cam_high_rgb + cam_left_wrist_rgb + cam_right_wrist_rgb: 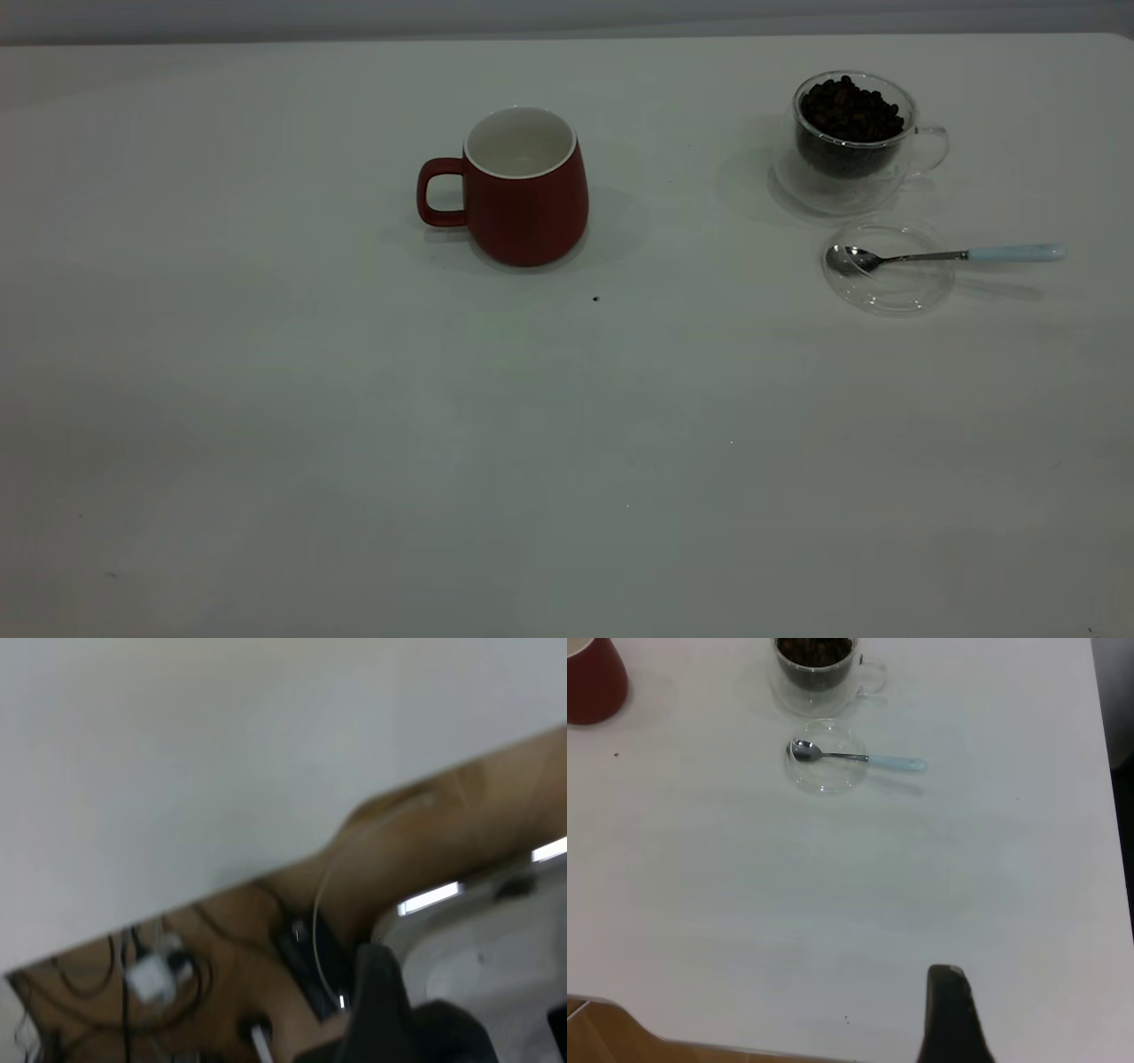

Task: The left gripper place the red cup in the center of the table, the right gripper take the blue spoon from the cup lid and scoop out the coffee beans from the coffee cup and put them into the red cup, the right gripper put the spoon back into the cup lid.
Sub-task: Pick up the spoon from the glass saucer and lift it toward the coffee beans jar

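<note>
The red cup (pixel 524 190) stands upright near the middle of the table (pixel 354 443), handle to the left, white inside empty. The coffee cup (pixel 850 142), heaped with coffee beans (pixel 850 108), stands at the far right. Just in front of it lies the cup lid (pixel 889 266) with the blue spoon (pixel 939 256) across it, bowl in the lid, handle pointing right. Neither gripper shows in the exterior view. My right gripper (pixel 950 1014) hangs over the near table edge, well away from the spoon (pixel 859 757), lid (pixel 826 771) and coffee cup (pixel 818 673). My left gripper (pixel 390 1010) is off the table's edge.
The left wrist view shows the table's edge (pixel 266 870), brown floor and cables (pixel 159 970) below it. A small dark speck (pixel 595 299) lies in front of the red cup. The red cup's edge also shows in the right wrist view (pixel 594 682).
</note>
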